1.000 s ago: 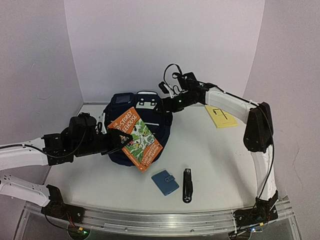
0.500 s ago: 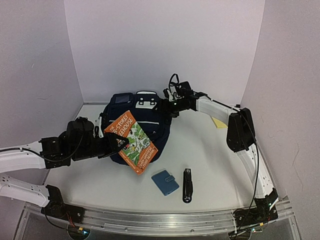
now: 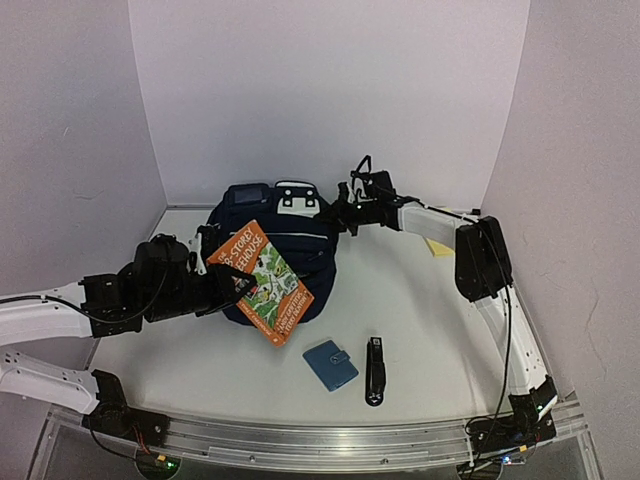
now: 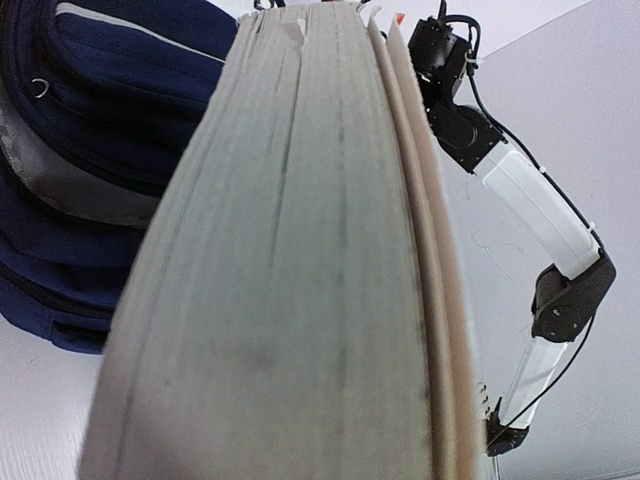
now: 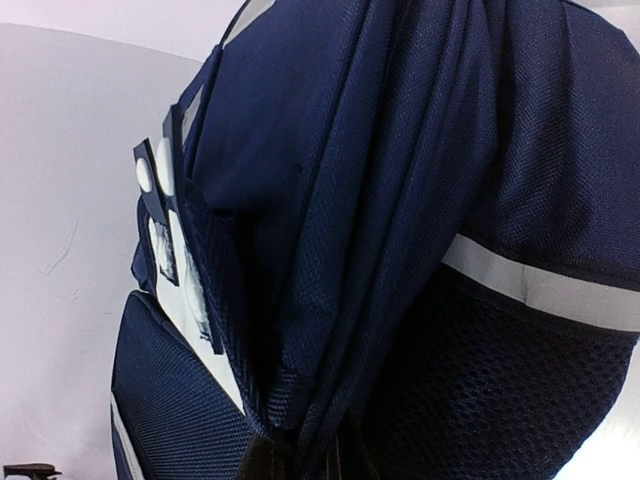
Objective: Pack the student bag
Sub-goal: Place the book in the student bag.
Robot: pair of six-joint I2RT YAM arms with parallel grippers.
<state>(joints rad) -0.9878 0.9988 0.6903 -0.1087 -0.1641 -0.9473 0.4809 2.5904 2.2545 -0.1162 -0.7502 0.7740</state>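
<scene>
the right gripper (image 3: 339, 214) is pressed together on a fold of cloth at the top right edge of the bag (image 3: 290, 238). in its wrist view the navy fabric (image 5: 360, 200) gathers down to a point between the fingers. the left gripper (image 3: 233, 287) is pinching a paperback book (image 3: 262, 281) by its left edge and holds it tilted in the air, clear of the bench (image 3: 430, 320).

the bag sits at the far middle of the bench, slumped, with its white patches toward the back wall. the right gripper is touching it from the right. the left gripper is just beside its near left side, and from above the book overlaps the bag's front face. whether the book touches the fabric, i cannot tell.

the bag looks soft and bulky. it will likely sag and fold rather than keep its shape, so a pinch will lift only a flap of cloth and not the whole bag. the best hold is probably the rim of the opening or a seam near the top, pulled up and away so the mouth gapes. the frames do not show whether the mouth is open.

the book seems light and fairly stiff. its pages (image 4: 300, 250) fill the left wrist view, and the cover leaf is peeling loose, so it could fan or catch on the rim.
</scene>
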